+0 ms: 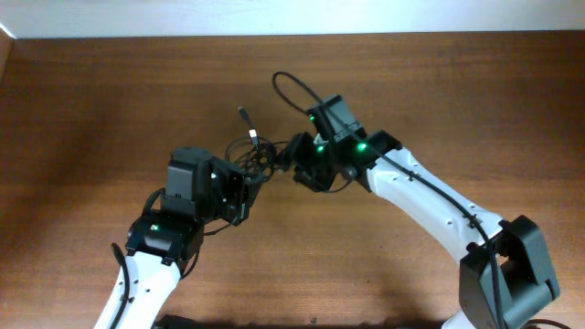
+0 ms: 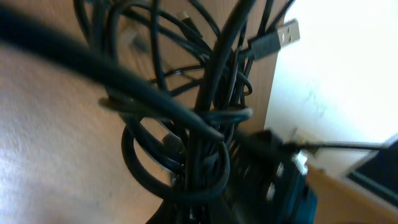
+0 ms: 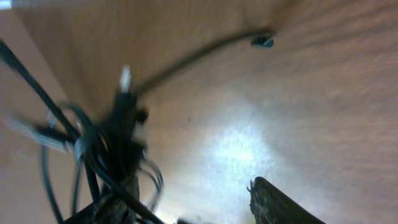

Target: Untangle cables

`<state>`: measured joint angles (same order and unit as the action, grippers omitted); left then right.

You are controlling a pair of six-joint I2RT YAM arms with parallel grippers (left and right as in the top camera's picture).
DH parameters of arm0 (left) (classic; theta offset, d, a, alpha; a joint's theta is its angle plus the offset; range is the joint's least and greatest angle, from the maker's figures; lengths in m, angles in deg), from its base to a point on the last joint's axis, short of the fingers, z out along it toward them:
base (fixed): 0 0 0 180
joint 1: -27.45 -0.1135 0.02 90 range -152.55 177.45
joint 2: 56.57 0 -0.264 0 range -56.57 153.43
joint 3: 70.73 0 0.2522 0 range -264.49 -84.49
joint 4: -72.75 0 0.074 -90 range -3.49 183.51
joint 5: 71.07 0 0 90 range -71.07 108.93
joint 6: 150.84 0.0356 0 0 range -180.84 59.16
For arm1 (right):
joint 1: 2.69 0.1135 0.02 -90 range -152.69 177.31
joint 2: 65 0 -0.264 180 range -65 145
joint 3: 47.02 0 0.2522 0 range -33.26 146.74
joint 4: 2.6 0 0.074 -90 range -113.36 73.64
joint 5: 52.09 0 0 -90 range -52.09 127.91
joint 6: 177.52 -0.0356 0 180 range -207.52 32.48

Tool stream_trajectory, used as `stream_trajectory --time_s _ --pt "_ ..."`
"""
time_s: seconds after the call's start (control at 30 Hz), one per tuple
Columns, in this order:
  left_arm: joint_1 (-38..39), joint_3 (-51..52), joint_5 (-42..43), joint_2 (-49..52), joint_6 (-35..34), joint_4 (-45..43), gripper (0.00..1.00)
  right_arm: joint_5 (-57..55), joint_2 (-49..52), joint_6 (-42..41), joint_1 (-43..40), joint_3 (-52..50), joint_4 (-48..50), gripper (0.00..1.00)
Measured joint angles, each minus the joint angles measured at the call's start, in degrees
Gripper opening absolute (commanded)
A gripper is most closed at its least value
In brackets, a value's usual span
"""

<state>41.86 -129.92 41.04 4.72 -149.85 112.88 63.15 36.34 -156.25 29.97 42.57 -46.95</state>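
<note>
Black cables (image 1: 258, 155) in one tangle; right pincer (image 1: 292, 160) wide, left pincer (image 1: 243, 186) closed.

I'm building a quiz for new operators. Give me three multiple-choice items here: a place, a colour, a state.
1. Where is the cable tangle? A) left table edge B) middle of the table C) on the floor
2. Cable colour? A) black B) white C) red
3. The cables are: A) laid apart B) coiled in a box C) looped together
B: overhead shows it mid-table, between both arms. A: all look black in each view. C: the left wrist view shows overlapping loops.
</note>
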Motion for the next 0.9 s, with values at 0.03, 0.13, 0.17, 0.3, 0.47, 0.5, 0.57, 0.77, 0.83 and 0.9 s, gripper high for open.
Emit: stream_trajectory --time_s 0.03,0.13,0.17,0.3,0.47,0.5,0.57,0.77,0.83,0.9 --pt "0.09 0.0 1.9 0.0 0.02 -0.02 0.0 -0.63 0.0 -0.04 -1.14 0.0 -0.09 0.58" --pt "0.44 0.0 7.98 0.0 0.85 -0.07 0.0 -1.86 0.0 2.54 -5.03 0.0 -1.33 0.53" --pt "0.5 0.0 9.4 0.0 1.53 -0.81 0.0 -1.86 0.0 3.98 -5.9 0.02 -1.92 0.53" --pt "0.59 0.2 13.22 0.0 5.77 -13.66 0.0 -4.9 -0.02 10.19 -7.08 0.13 -8.96 0.52" --pt "-1.22 0.87 17.79 0.11 7.34 -32.5 0.0 -12.94 -0.02 13.9 -7.85 0.44 -18.14 0.52" --pt "-3.32 0.87 19.37 0.11 7.39 -32.96 0.0 -13.35 -0.02 15.28 -8.9 0.46 -18.75 0.52" --pt "-6.51 0.9 23.19 0.31 7.87 -32.63 0.0 -12.26 -0.15 17.68 -11.39 0.9 -20.94 0.49" --pt "-18.62 2.03 36.85 1.95 12.33 -31.3 0.0 0.22 -2.4 26.64 -21.24 2.47 -26.51 0.49" --pt "-21.44 2.05 37.79 1.92 13.9 -28.57 0.0 2.16 -2.4 28.87 -23.19 2.36 -26.97 0.49" --pt "-25.9 0.79 33.27 0.63 15.1 -24.3 0.0 -1.01 -0.46 32.22 -29.51 0.63 -26.53 0.49"
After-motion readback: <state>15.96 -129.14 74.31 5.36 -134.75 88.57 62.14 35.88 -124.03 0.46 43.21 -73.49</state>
